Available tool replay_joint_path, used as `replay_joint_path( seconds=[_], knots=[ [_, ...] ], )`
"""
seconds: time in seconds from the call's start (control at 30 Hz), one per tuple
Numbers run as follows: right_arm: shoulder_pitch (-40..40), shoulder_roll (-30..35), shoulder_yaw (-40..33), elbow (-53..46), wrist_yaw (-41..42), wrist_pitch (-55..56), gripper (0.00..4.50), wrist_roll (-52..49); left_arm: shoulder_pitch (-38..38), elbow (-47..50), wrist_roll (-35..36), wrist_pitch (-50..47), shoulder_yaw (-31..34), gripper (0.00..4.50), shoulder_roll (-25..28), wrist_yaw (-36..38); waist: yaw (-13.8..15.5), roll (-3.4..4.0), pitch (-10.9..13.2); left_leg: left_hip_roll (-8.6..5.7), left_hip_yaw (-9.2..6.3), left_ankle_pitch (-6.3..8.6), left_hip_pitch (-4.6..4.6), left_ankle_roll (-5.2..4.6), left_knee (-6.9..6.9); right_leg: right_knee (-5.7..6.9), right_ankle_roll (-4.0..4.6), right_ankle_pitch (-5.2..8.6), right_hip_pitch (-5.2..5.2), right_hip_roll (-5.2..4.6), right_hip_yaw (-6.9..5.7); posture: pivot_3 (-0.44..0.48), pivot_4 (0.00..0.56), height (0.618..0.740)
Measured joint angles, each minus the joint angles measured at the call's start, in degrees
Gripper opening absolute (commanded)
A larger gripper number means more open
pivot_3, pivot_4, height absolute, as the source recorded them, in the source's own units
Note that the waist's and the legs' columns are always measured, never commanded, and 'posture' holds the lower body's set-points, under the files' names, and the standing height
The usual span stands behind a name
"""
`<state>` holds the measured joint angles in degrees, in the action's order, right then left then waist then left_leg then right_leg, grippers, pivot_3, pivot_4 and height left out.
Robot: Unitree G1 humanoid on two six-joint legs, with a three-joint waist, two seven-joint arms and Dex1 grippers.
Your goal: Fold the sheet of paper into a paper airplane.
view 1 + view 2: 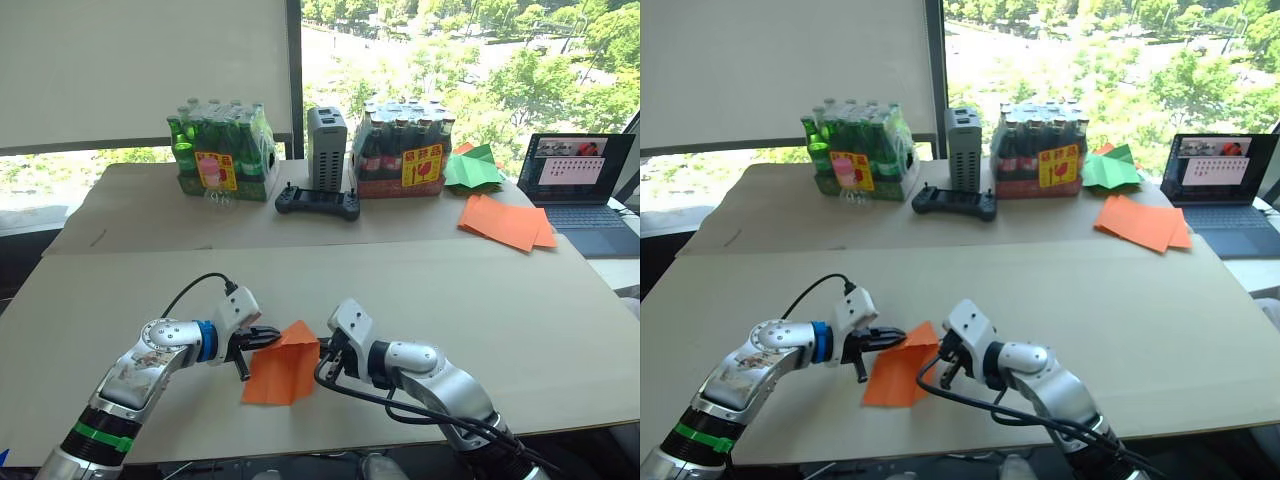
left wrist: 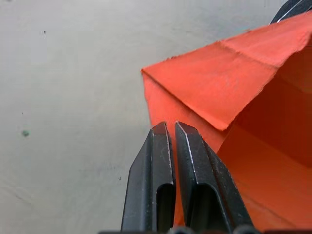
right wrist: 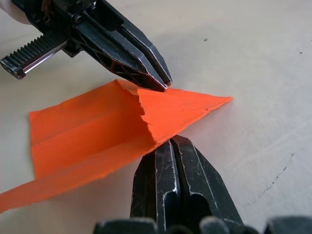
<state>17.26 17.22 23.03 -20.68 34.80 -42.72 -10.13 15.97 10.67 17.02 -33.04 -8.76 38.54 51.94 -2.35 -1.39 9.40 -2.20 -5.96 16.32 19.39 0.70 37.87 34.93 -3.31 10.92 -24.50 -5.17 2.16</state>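
left eye view: folded paper [image 1: 283,368] lies at the table's [image 1: 560,330] near edge, between both grippers. left wrist view: left gripper [image 2: 169,127] nearly shut over a paper edge. right wrist view: right gripper [image 3: 173,141] pinches the opposite fold (nose raised).

Pale tabletop [image 1: 520,330]: folded orange paper [image 1: 282,362] near front edge; far side holds two bottle packs [image 1: 222,150], grey box [image 1: 326,148], controller [image 1: 317,204], orange sheets [image 1: 506,221], green paper [image 1: 472,167], laptop [image 1: 582,190], possibly on separate surface.
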Motion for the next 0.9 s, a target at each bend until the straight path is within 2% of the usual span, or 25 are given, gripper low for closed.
replay_joint_path(
  seconds=[0.3,0.67,0.9],
  knots=[
    [1.14,-0.25,0.81,0.24,-0.41,0.09,0.0,0.15,-0.52,-1.96,-1.58,1.81,-2.63,0.28,-1.87,0.04,0.0,-0.01,0.01,0.0,0.0,0.0,-0.01,0.0,0.0,0.01,0.01,-0.01,-0.01,0.01,0.0,0.0,0.15,0.723],
    [5.26,-4.16,3.1,4.28,-1.66,1.4,0.0,1.64,0.14,-4.37,-1.88,2.79,-2.3,0.28,-5.36,-0.01,0.45,-0.01,0.0,-0.07,0.0,0.0,-0.04,0.0,0.0,0.02,0.23,-0.14,0.03,-0.05,0.0,0.0,0.15,0.723],
    [7.02,-4.88,5.09,7.84,-1.65,3.97,0.0,4.29,-1.37,-4.26,-0.98,2.75,-0.52,0.28,-4.02,0.42,-0.08,-0.01,0.0,0.0,-0.01,0.0,-0.09,0.01,0.0,0.07,0.24,-0.15,0.03,0.01,0.0,0.0,0.15,0.723]
  ],
)
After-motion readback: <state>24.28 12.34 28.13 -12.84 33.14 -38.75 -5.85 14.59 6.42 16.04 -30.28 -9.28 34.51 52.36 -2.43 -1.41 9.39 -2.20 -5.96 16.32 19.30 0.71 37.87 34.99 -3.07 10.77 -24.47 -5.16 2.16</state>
